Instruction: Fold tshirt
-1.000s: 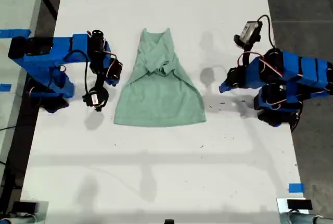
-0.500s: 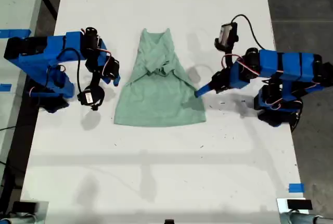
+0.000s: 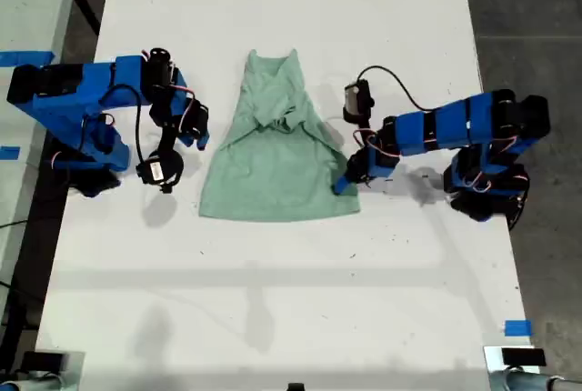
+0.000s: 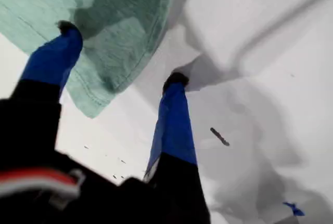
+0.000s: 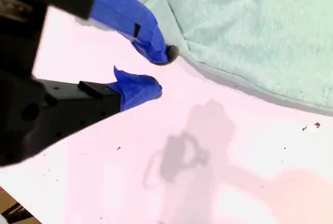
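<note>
First gripper [image 3: 342,184]: my first gripper [image 4: 122,52] is spread wide at the t-shirt's lower corner on the exterior view's right; one fingertip [image 4: 66,28] lies over the cloth, the other [image 4: 176,79] on bare table beside the hem; it grips nothing.
Second gripper [image 3: 202,132]: my second gripper [image 5: 165,73] stands a little apart, empty, just beside the shirt's edge on the exterior view's left.
T-shirt [image 3: 277,150]: pale mint-green, lying flat mid-table between the two arms, sleeves folded inward and bunched near the collar, hem towards the exterior view's bottom.
Table [image 3: 273,291]: white, with a few dark specks.
Blue tape [image 3: 517,327]: a small piece near the exterior view's lower right.
</note>
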You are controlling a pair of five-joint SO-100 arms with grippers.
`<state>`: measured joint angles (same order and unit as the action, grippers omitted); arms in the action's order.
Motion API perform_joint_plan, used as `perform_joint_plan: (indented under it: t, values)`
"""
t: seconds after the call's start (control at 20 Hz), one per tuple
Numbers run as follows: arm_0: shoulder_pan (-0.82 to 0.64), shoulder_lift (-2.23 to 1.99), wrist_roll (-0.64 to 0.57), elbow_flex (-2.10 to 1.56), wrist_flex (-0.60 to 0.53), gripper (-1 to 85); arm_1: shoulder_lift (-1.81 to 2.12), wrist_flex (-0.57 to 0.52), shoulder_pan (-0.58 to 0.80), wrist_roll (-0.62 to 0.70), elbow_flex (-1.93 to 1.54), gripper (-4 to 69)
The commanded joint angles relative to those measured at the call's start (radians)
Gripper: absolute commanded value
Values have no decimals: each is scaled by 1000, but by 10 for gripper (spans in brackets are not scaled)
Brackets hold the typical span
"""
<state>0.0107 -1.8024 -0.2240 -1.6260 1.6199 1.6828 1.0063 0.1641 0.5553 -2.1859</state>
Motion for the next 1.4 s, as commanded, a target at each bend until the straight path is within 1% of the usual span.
perform_joint_plan:
  t: [0.0, 0.05, 0.1, 0.2, 0.25, 0.45, 0.55, 0.6, 0.7, 0.8, 0.9, 1.05, 1.15, 1.25, 1.3, 1.35]
  values:
    - [21, -25, 8, 0, -12, 42, -40, -54, 23, -14, 0, 101]
    - [23, -25, 8, -5, -20, 41, -29, -57, 35, -15, -6, 31]
    - [23, -25, 8, -9, -26, 40, -26, -58, 51, -14, -9, -21]
    - [26, -25, 8, -12, -32, 38, -28, -55, 51, -23, -5, -22]
    - [28, -25, 8, -14, -32, 38, -26, -32, 46, -29, 11, -22]
    - [32, -25, 9, -15, -37, 36, 41, 173, 12, -41, 173, -22]
    - [34, -25, 9, -15, -38, 35, 57, 259, -14, -63, 304, -22]
    - [35, -25, 9, -15, -38, 33, 51, 276, -29, -72, 373, -22]
    - [38, -25, 9, -17, -38, 33, 41, 275, -60, -100, 486, -22]
    - [40, -25, 11, -17, -40, 33, 21, 215, -87, -135, 565, -22]
    - [38, -25, 11, -17, -44, 32, -28, 87, -110, -179, 589, -22]
    - [37, -23, 11, -17, -49, 31, -187, -104, -106, -221, 568, -22]
    - [37, -21, 11, -17, -51, 31, -330, -189, -97, -245, 565, -22]
    - [37, -21, 11, -17, -51, 31, -460, -209, -77, -259, 586, -18]
    - [37, -21, 11, -15, -51, 31, -500, -202, -75, -262, 604, 100]
    - [37, -21, 12, -14, -52, 31, -520, -147, -78, -250, 655, 251]
